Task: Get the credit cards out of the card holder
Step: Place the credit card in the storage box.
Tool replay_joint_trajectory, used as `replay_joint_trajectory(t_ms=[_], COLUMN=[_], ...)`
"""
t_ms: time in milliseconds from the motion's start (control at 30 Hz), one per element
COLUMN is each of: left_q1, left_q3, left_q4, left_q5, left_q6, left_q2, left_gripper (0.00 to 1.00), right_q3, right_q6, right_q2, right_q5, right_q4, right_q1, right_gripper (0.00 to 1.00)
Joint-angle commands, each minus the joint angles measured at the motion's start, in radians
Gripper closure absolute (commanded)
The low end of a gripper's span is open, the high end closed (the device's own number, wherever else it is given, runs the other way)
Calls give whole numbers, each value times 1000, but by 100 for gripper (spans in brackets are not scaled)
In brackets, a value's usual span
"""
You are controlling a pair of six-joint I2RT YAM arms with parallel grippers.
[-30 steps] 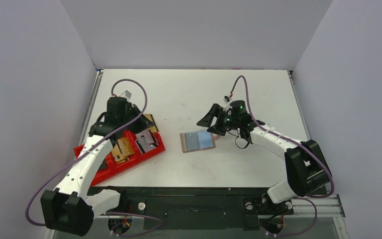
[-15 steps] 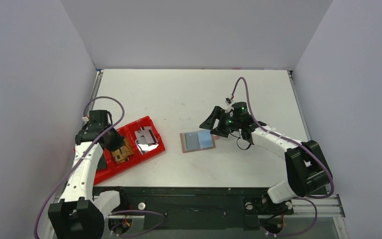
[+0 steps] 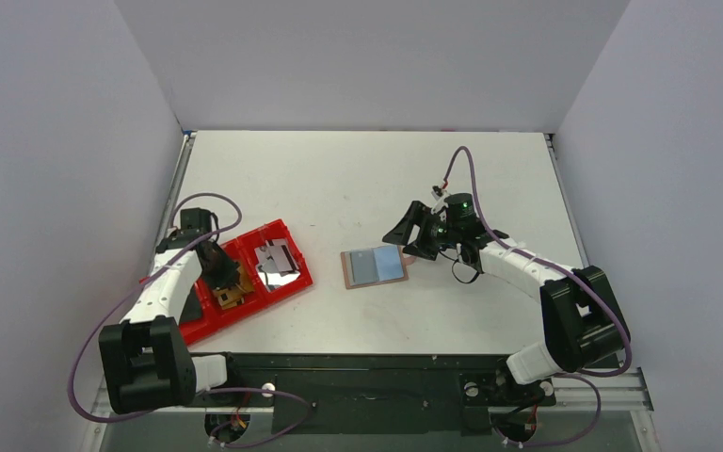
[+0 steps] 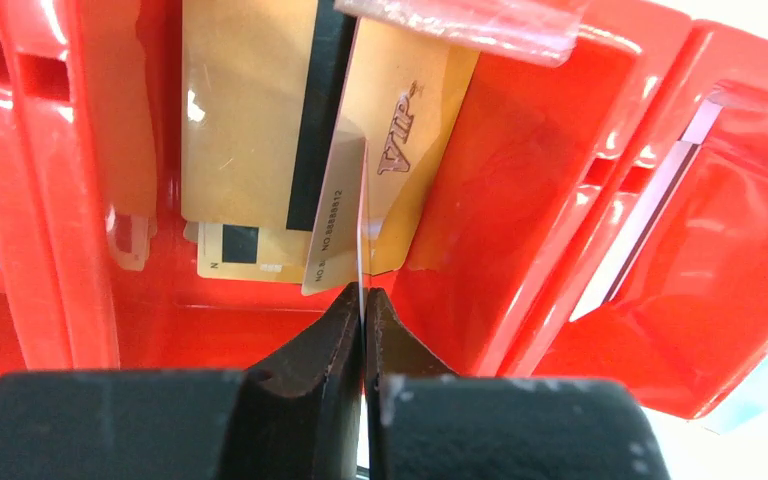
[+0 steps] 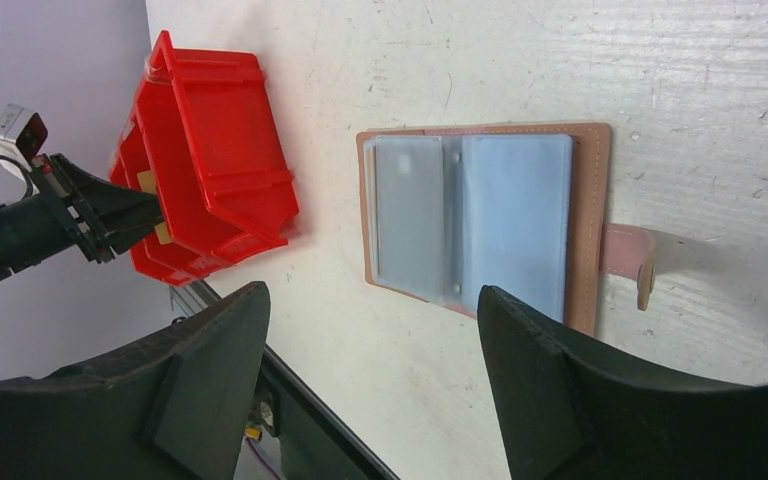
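My left gripper point(image 4: 363, 300) is pinching a gold card point(image 4: 338, 230) over the red tray point(image 4: 520, 200). My right gripper point(image 5: 370, 295) is hanging wide open, empty, just beside the card holder point(image 5: 515, 215), which is lying open on the white table point(image 3: 358, 169) between grey walls point(image 3: 367, 56).

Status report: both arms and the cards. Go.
Left pincer shut on a gold card, over the red tray. Right pincer open, by the card holder lying open on the table. Nothing blocking either.
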Motion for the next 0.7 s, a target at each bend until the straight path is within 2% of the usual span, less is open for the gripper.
replay_joint_trajectory(t_ms=[0,67,100,167,333,467,600,667], left_q1=[11,14,14,14,11,-6,-96,-178], left_q3=[20,38,43,62,116,158,201,225], left_q4=[89,76,61,40,-18,-43,-19,10], left_q5=[18,18,18,7,-79,-74,-30,0], left_q6=[47,59,64,65,79,99,94,84], left_q2=[3,11,13,4,-55,-96,-102,-82], left_gripper=[100,95,84,69,61,56,52,51], right_q3=[-3,0,1,6,25,49,81,104], right_q6=[-29,-32,-34,-42,-73,-100,-131,-145], right_q2=[-46,-43,-41,-41,-46,-40,-24,-1], right_q5=[-11,-10,-9,0,44,93,165,208], right_q4=[32,28,25,14,-33,-91,-151,-180], right_q1=[-1,2,2,5,22,51,93,119], right_gripper=[28,28,28,28,28,28,28,28])
